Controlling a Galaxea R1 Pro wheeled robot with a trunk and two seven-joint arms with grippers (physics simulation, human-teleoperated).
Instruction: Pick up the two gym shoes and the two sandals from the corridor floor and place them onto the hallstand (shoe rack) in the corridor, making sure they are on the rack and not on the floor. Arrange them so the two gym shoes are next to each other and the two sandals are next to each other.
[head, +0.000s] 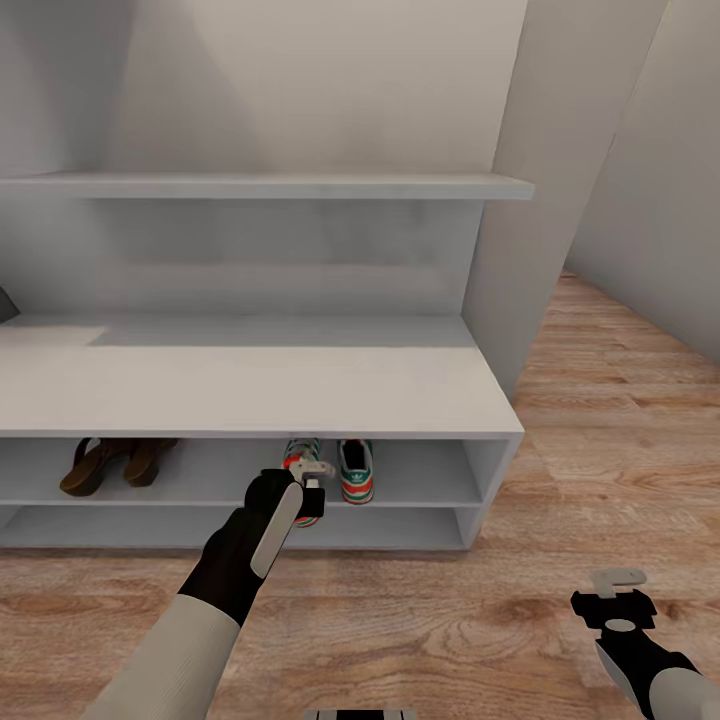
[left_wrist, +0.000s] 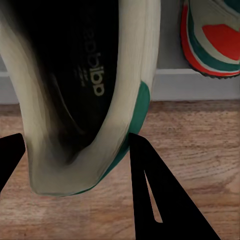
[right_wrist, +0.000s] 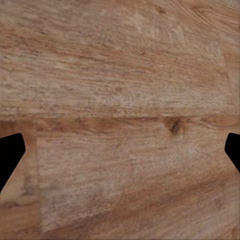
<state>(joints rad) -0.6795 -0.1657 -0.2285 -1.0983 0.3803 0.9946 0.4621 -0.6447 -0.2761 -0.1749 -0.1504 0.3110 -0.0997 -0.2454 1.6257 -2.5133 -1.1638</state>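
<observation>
The left tool (head: 308, 492) is clamped on the heel rim of one gym shoe (left_wrist: 85, 95), at the hallstand's (head: 300, 400) upper open shelf, beside the second gym shoe (head: 355, 472). The shoe seems light, with a soft collar, so the rim may bend. The sandals (head: 110, 464) lie further left on that shelf. The right tool (head: 618, 600) hangs with fingers apart over the corridor floor (right_wrist: 120, 100)

Upper shelf of hallstand (head: 440, 478): sandals (head: 115, 462) block left, gym shoes (head: 342, 470) middle; gap between them free, bench top bare.
</observation>
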